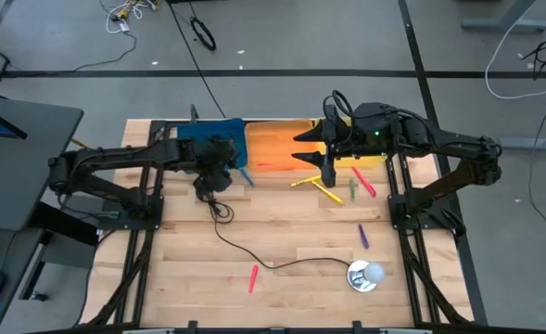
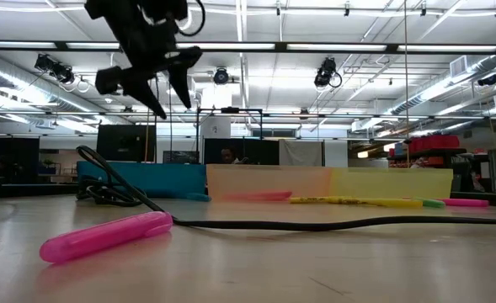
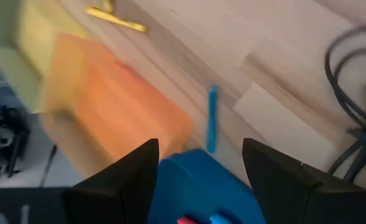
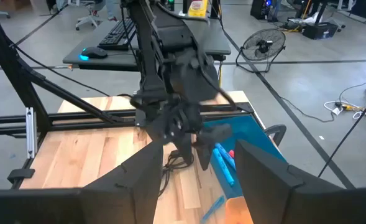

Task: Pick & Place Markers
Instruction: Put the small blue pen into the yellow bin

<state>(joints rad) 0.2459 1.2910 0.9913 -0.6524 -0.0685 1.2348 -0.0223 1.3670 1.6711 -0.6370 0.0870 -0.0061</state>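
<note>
Both grippers, left (image 1: 224, 178) and right (image 1: 321, 148), hung spread and empty above the trays (image 1: 277, 148) at the table's (image 1: 282, 237) far edge. Most markers (image 1: 358, 186) lay loose on the table near its right edge; one pink marker (image 1: 253, 277) lay near the front edge.

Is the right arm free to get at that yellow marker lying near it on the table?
Probably yes. The right gripper hangs open high above the orange tray, and the yellow marker lies on bare wood right beside it, with nothing over it.
</note>
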